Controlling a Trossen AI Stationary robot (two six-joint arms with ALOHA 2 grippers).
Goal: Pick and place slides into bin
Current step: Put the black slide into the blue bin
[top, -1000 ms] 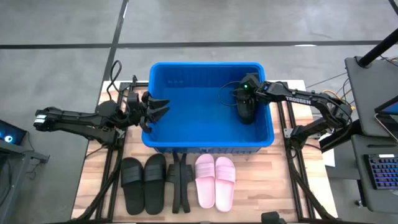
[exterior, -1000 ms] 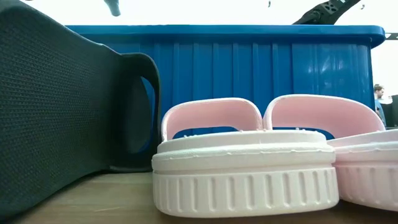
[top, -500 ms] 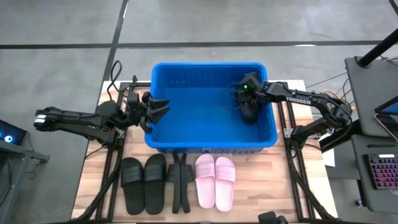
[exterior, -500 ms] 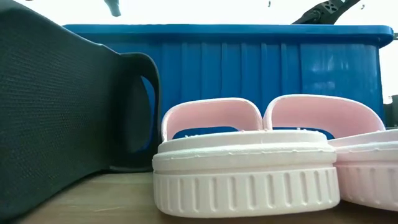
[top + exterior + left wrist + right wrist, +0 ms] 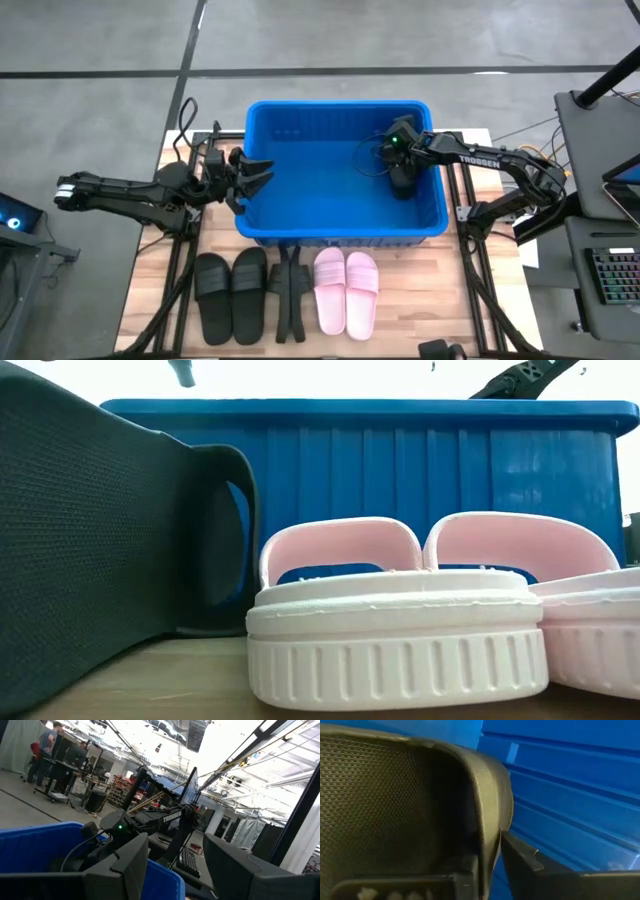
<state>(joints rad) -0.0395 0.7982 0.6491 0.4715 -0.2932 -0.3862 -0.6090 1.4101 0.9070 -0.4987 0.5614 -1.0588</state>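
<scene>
The blue bin [image 5: 330, 175] stands in the middle of the table. My right gripper [image 5: 400, 172] is inside it by the right wall, starting to open on a black slide [image 5: 399, 184], which fills the right wrist view [image 5: 395, 795]. My left gripper [image 5: 258, 175] is open and empty over the bin's left rim. Two black slides [image 5: 231, 294] lie flat on their soles in front of the bin. Two more black slides stand on their side edges. Two pink slides [image 5: 346, 288] lie flat beside them. My right gripper has the black slide's curved edge [image 5: 492, 827] between its two fingers; one finger [image 5: 525, 857] is on the outer side, toward the bin's wall. The fingers come from above, pointing down into the bin. I cannot tell whether the slide touches the bin's floor.
The bin's ribbed right wall [image 5: 570, 795] is close beside the slide in my right gripper. In the low view a black slide on its side [image 5: 90, 530] and the pink slides [image 5: 390, 620] stand before the bin's front wall [image 5: 400, 460]. Bare wood shows at the table's near corners.
The bin has slid a little toward the table's right edge. My right gripper, inside it with the black slide, has gone the same way. The slides on the table have stayed in place.
</scene>
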